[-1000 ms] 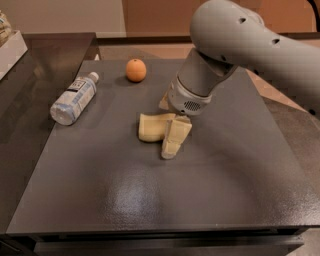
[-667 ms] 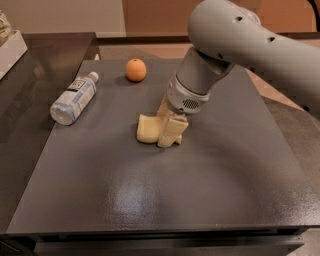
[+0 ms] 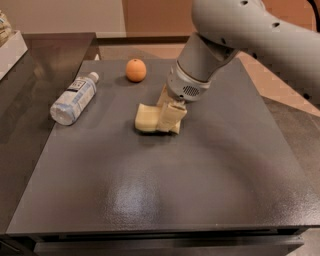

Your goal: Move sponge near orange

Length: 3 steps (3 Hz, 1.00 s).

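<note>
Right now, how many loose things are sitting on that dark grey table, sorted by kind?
Pale yellow rectangular foam sponge: 1
Small round orange fruit: 1
Clear plastic water bottle, lying on its side: 1
Total: 3 on the dark grey table. The robot's gripper is down at the sponge's right end and is not counted.

This looked like a robot test space, office or lab, hard to call which. A plain dark grey table (image 3: 150, 200) stood before a bare beige wall (image 3: 65, 15), staged with only an orange (image 3: 135, 70), a water bottle (image 3: 74, 98) and a sponge (image 3: 145, 119). A big grey robot arm (image 3: 240, 35) came in from the right, its gripper (image 3: 169, 116) down at the sponge mid-table.
</note>
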### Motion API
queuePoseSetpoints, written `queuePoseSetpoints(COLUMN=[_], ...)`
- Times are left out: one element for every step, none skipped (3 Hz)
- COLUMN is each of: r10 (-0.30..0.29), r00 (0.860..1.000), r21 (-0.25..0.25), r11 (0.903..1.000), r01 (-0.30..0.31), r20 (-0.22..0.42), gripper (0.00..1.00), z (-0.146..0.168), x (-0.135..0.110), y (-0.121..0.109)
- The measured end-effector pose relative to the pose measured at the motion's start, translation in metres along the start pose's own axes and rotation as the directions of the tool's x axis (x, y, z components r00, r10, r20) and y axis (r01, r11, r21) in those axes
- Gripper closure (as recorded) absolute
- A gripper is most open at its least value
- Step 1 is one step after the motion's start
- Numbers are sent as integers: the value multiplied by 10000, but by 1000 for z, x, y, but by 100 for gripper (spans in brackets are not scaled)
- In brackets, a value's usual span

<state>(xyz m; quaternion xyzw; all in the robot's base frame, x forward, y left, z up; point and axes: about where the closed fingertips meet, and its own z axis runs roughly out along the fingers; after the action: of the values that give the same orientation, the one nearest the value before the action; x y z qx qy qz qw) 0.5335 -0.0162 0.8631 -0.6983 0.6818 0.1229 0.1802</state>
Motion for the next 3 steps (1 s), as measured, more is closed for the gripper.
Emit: queuePoseSetpoints(r10=[40,543,1124], r00=[10000,9985,9934], r21=[501,1110,1607], r11=[9987,9924,9811], r01=[-42,-530,-1075], r20=[25,-88,-215], gripper=[100,100,100], z=[-16,-27,-32], x=[-10,-12,-8], y=[-24,-59,-91])
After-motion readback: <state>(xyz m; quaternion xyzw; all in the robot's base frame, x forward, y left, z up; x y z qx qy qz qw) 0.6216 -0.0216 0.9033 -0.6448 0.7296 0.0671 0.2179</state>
